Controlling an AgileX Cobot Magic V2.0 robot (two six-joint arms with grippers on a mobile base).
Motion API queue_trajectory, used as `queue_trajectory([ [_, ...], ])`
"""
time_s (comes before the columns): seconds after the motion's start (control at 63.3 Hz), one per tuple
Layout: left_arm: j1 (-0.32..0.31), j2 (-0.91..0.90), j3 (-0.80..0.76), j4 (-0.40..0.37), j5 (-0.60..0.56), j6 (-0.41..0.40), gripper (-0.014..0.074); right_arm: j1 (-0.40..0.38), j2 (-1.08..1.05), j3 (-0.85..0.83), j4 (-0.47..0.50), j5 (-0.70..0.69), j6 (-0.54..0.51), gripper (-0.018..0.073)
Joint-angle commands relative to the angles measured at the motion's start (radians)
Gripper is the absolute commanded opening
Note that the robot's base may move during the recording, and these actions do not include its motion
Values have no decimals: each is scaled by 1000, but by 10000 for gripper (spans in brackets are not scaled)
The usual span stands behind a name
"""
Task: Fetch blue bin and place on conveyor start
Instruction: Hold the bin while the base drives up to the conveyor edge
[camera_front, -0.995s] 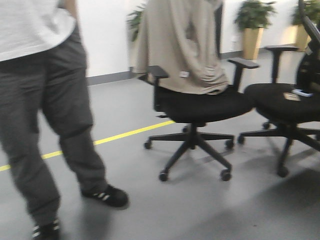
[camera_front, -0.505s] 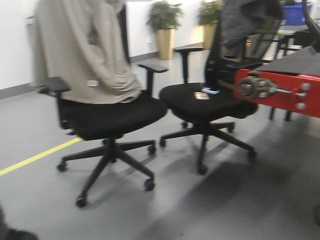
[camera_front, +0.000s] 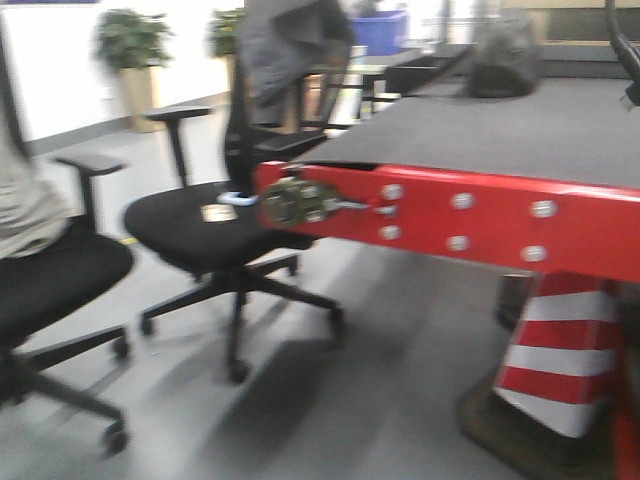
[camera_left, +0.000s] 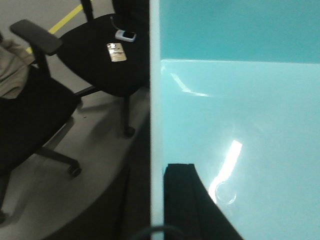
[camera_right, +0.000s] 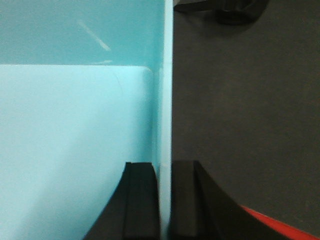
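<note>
The blue bin (camera_left: 240, 125) is a pale cyan tub that fills both wrist views; it is not seen in the front view. My left gripper (camera_left: 156, 200) is shut on its left wall, with one dark finger (camera_left: 182, 200) inside the tub. My right gripper (camera_right: 165, 200) is shut on its right wall (camera_right: 165, 100), one finger on each side. The bin's inside (camera_right: 65, 130) is empty. The conveyor start shows in the front view as a dark grey belt (camera_front: 520, 125) with a red bolted frame (camera_front: 480, 215). In the right wrist view the belt (camera_right: 240, 100) lies under the bin's right wall.
Two black office chairs (camera_front: 215, 235) (camera_front: 50, 280) stand on the floor left of the conveyor. A red and white cone (camera_front: 555, 360) stands under the frame. A dark bag (camera_front: 505, 55) lies far along the belt. A dark blue bin (camera_front: 380, 30) and plants (camera_front: 130, 45) are at the back.
The front view has swung right: the standing person has left view, the chairs have slid left, and the red conveyor frame has come in from the right and grown large.
</note>
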Motion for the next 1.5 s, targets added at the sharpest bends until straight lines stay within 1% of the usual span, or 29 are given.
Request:
queue_trajectory([
  [0.0, -2, -12, -8, 24, -40, 3, -111, -2, -7, -9, -37, -25, -5, -163],
  [1.484, -2, -12, -8, 24, -40, 3, -111, -2, -7, -9, -26, -25, -5, -163],
])
